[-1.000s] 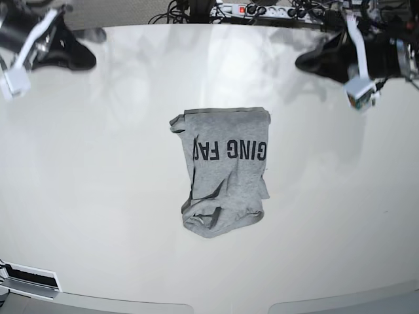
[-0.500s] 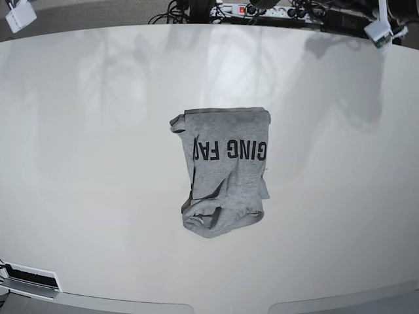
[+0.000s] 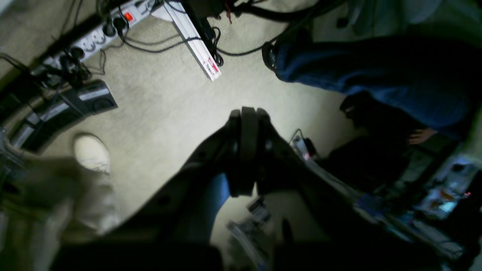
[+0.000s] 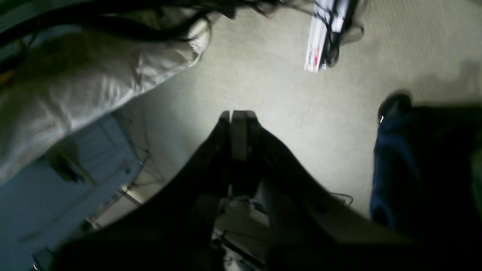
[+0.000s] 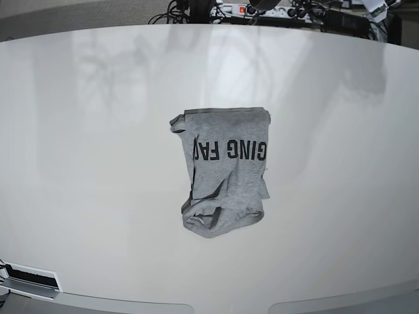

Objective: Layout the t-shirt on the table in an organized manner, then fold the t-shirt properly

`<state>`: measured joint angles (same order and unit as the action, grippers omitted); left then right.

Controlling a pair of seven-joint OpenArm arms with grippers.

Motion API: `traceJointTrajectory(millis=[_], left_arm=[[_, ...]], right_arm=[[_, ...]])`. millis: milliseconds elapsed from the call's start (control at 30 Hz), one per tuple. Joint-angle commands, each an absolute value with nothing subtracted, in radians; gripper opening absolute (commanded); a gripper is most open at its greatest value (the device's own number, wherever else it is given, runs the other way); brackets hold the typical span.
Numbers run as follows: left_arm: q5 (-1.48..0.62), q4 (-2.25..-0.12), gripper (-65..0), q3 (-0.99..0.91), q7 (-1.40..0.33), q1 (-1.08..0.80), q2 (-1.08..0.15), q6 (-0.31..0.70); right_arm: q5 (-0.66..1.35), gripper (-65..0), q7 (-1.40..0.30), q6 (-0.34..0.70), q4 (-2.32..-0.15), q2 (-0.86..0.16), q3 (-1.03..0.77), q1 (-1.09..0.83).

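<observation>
Both arms have swung up beyond the far edge; left gripper point(image 3: 244, 113) and right gripper point(image 4: 237, 114) clenched, empty. The t-shirt point(image 5: 226, 170) lies mid-table point(image 5: 78, 163), bunched; I'd square its near hem.

Folded over on the desk point(image 5: 78, 163), the t-shirt point(image 5: 224, 171) with its lettering cut short at the fold, showing only "GING FA" upside down; collar and sleeves tucked out of sight in the crumpled near end. Both arms gone from the base view but for a scrap of the left one clipped by the top right corner. Blurred and dark in the wrist views: left claw point(image 3: 244, 113), right claw point(image 4: 236, 114), and, cropped by the edges, smeared figures standing around.
</observation>
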<state>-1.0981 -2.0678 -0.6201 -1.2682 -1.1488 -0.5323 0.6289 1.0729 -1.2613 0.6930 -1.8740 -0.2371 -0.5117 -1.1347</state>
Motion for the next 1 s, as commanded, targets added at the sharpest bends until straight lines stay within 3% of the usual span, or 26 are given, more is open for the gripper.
traceJointTrajectory(millis=[0, 167, 333, 733, 967], left_arm=[[-1.082, -2.051, -65.0, -0.600, -1.252, -1.161, -0.538, 0.628], [-0.939, -1.858, -65.0, -0.419, -1.190, -1.105, -0.538, 0.628], [-0.897, -1.619, -65.0, -0.265, -1.099, -0.992, -0.537, 0.635], [-0.789, -1.103, -65.0, -0.046, -0.818, -0.629, -0.533, 0.698], [-0.485, -0.822, -65.0, 0.048, -0.534, -0.483, -0.465, 0.660]], right_arm=[[1.056, -65.0, -1.251, 0.698, -1.843, -0.254, -0.494, -1.140], [0.962, -65.0, -1.202, 0.698, -1.611, -0.299, -0.359, -1.045], [0.850, -65.0, -1.048, 0.698, -1.377, -0.335, -0.237, -0.936], [0.693, -65.0, -0.818, 0.698, -0.944, -0.346, -0.085, -0.665], [0.352, -65.0, -0.418, 0.698, -0.778, -0.328, -0.014, -0.571]])
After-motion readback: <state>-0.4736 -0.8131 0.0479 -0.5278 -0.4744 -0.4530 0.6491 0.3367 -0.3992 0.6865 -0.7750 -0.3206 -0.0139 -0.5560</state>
